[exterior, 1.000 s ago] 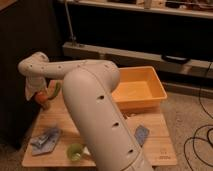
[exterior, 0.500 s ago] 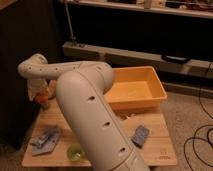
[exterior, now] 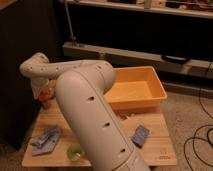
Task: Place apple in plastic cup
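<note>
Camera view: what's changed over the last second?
The white arm's thick link swung slightly left, covering more of the wooden table. The end effector stays at the table's back-left corner with the small orange-red apple. The translucent green plastic cup, orange bin and grey cloth stayed put.

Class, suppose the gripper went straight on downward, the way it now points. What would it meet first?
Most likely the wooden table, near its far-left corner. The gripper points down there with the apple at it; the plastic cup sits toward the front edge, off that line. Depth is unclear.
</note>
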Robot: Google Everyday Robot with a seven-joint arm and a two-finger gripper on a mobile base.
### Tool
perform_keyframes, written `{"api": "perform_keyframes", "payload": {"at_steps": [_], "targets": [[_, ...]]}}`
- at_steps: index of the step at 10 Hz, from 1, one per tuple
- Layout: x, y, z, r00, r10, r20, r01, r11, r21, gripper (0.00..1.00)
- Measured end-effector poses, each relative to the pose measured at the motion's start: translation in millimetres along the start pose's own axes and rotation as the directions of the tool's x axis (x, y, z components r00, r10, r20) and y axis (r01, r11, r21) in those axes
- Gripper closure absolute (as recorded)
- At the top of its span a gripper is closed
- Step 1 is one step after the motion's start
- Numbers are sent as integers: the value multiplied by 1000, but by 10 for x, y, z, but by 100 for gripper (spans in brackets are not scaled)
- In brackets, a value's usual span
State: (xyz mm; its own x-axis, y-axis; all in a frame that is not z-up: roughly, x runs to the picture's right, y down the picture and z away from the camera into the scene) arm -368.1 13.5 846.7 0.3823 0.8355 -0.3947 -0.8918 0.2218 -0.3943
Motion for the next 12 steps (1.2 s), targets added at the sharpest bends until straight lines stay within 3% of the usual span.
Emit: {"api": "perform_keyframes", "payload": {"at_steps": [4,7,12], "targets": [[-108,-49,-544,999,1,54,0,1000,-23,100],[33,-223,-816,999,3,45,-1,999,-48,100],[851,-850,-1310,999,25,-40,-30,992,-119,100]]}}
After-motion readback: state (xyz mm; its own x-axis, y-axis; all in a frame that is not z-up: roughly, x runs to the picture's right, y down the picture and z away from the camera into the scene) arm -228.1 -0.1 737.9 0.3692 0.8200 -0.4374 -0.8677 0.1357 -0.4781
